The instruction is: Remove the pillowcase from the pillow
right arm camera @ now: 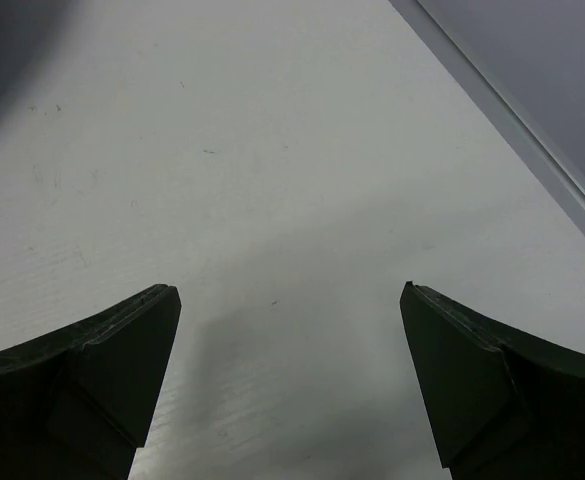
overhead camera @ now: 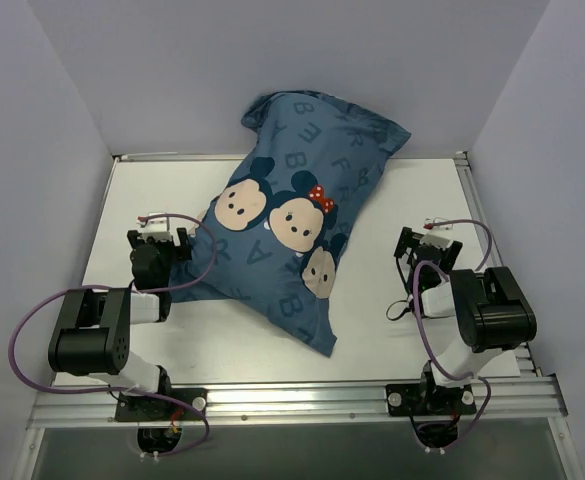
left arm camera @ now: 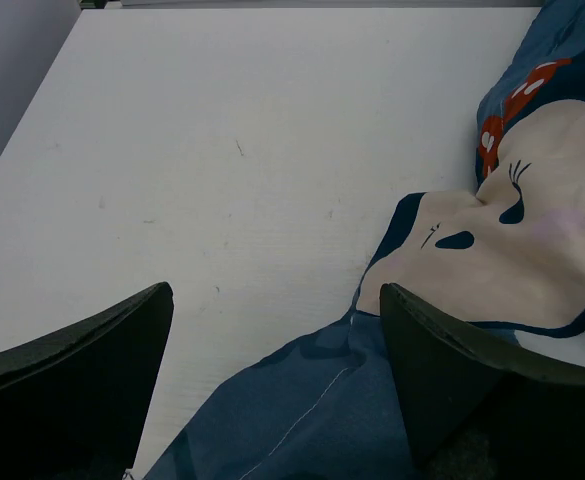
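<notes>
The dark blue pillowcase (overhead camera: 302, 200), printed with letters and cartoon mouse faces, lies diagonally across the middle of the white table, bulging full. The white pillow is hidden inside it. My left gripper (overhead camera: 160, 238) is open at the cover's left edge. In the left wrist view the gripper (left arm camera: 277, 300) straddles a flat fold of blue cloth (left arm camera: 322, 410), with a mouse face (left arm camera: 532, 240) to the right. My right gripper (overhead camera: 427, 245) is open and empty, to the right of the cover. In the right wrist view the gripper (right arm camera: 290, 300) shows only bare table.
The white table (overhead camera: 172, 195) is walled by grey panels left, right and behind. A metal rail (overhead camera: 292, 400) runs along the near edge by the arm bases. A flat corner of the cover (overhead camera: 320, 340) points toward the near edge.
</notes>
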Controlling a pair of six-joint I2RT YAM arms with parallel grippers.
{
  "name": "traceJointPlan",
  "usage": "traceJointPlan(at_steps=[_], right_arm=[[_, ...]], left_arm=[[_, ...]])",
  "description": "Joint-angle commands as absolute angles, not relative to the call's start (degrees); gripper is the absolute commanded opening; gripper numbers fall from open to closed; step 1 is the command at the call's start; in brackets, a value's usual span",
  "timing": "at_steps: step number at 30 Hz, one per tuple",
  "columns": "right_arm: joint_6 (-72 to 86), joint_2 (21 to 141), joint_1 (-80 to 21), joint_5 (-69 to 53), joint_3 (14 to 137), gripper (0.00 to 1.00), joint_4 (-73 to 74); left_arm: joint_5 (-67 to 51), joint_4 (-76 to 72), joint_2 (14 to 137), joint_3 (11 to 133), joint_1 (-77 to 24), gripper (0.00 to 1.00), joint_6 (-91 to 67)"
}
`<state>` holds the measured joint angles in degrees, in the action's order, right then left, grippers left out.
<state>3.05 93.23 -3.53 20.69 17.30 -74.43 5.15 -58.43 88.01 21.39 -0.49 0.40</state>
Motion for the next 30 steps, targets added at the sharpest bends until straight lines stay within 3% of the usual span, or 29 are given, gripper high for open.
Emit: traceJointPlan(at_steps=[1,4,6,10,11,13,15,17,20,26,30], right_arm=[[2.1,92.3,-4.0,21.7,19.1,1.00,-82.1],[1.4,84.7,-5.2,21.0,26.9,1.00,-62.1],[11.2,80.2,-3.6,20.6,32.2,1.00,-51.7],[17.0,79.5,-1.7,7.1,45.3,0.98,-34.6],[18.1,81.3,-1.7,4.6,47.7,0.97,-32.5],[19.7,83.9,-1.8,-3.3,52.8,0.94,-25.8],[21.2,88.9,-1.9,-7.8,60.4,0.93,-20.6],[24.4,93.9,-2.1,-13.3,66.5,0.94,-19.0],[29.1,99.9,-3.5,-18.8,73.0,0.96,-19.1],[32.1,111.3,-13.5,-18.5,85.3,1.00,-18.1],[38.5,116.4,-17.1,-19.0,85.5,1.00,-23.7]], left_arm=[[4.3,-59.3,87.9,23.1,-1.0,0.94,-0.2],[4.2,-59.3,87.9,23.1,-1.0,0.94,-0.2],[4.2,-59.2,88.0,23.1,-1.0,0.94,-0.2],[2.8,-59.3,87.8,23.1,-0.7,0.94,-0.1],[-2.3,-57.5,86.4,23.3,-0.4,0.94,0.4],[-3.8,-47.7,82.2,29.2,1.6,0.94,1.0],[-7.1,-27.3,78.9,37.5,4.5,0.94,1.3],[-9.9,-10.8,80.3,49.8,6.6,0.94,4.3],[-18.4,3.8,80.7,58.9,9.4,0.94,6.4],[-27.1,17.5,76.5,64.2,9.2,0.94,7.5],[-27.3,19.2,74.7,62.6,8.7,0.94,8.3]])
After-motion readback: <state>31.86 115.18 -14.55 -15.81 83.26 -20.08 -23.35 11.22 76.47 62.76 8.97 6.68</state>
